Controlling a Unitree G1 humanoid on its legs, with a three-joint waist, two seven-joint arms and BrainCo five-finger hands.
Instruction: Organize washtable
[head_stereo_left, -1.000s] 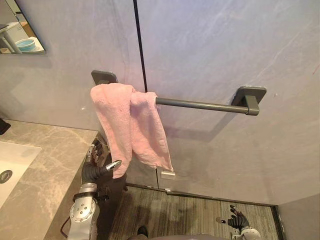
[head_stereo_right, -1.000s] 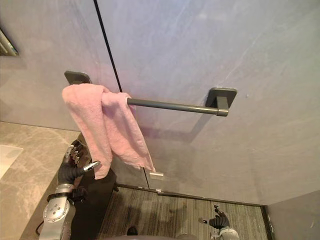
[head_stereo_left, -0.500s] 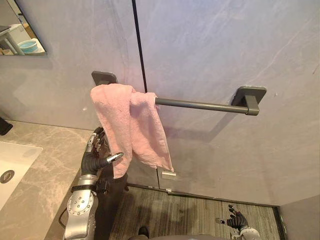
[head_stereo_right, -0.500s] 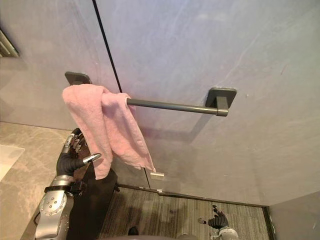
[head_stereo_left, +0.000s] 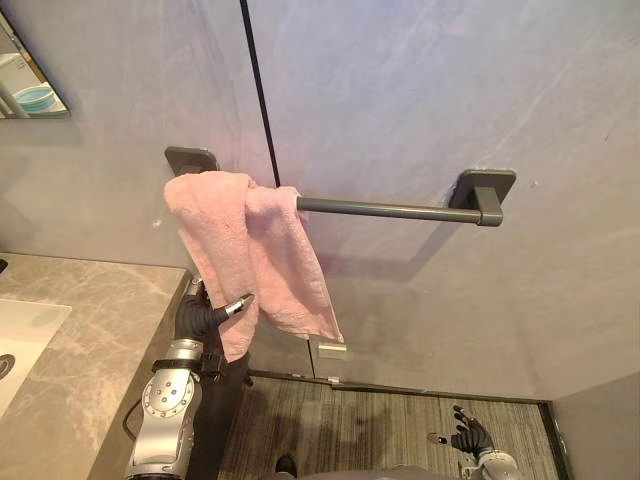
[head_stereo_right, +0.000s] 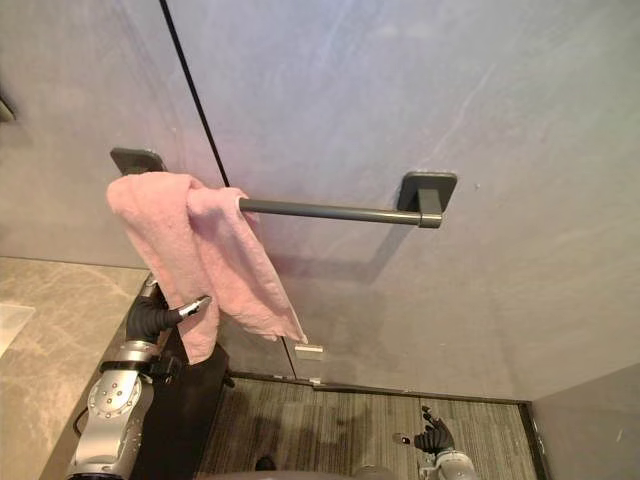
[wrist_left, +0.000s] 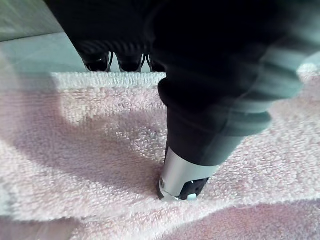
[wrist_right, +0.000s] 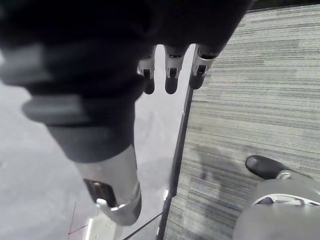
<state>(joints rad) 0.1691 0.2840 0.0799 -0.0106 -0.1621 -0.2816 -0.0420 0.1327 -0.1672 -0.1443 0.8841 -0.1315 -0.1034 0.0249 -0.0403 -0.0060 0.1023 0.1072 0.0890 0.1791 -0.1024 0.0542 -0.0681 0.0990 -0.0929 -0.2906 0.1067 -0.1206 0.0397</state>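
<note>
A pink towel (head_stereo_left: 245, 250) hangs bunched over the left end of a dark wall-mounted towel bar (head_stereo_left: 390, 210). My left hand (head_stereo_left: 205, 318) is at the towel's lower left edge. Its thumb (wrist_left: 182, 177) presses on the front of the cloth (wrist_left: 75, 150) and its fingers (wrist_left: 130, 62) reach past the hem on the far side, pinching the towel. My right hand (head_stereo_left: 465, 435) hangs low at the right above the floor, open and holding nothing, with its thumb (wrist_right: 112, 185) and fingers straight.
A beige marble counter (head_stereo_left: 90, 320) with a white sink (head_stereo_left: 20, 330) lies at the left, next to my left arm. A mirror corner (head_stereo_left: 30, 95) shows at the upper left. Behind the bar is a grey wall. Striped grey flooring (head_stereo_left: 380, 420) lies below.
My left hand has moved in to the towel's lower edge; its fingers went behind the cloth and the thumb closed onto it. The whole picture has shifted slightly. The right hand has stayed low.
</note>
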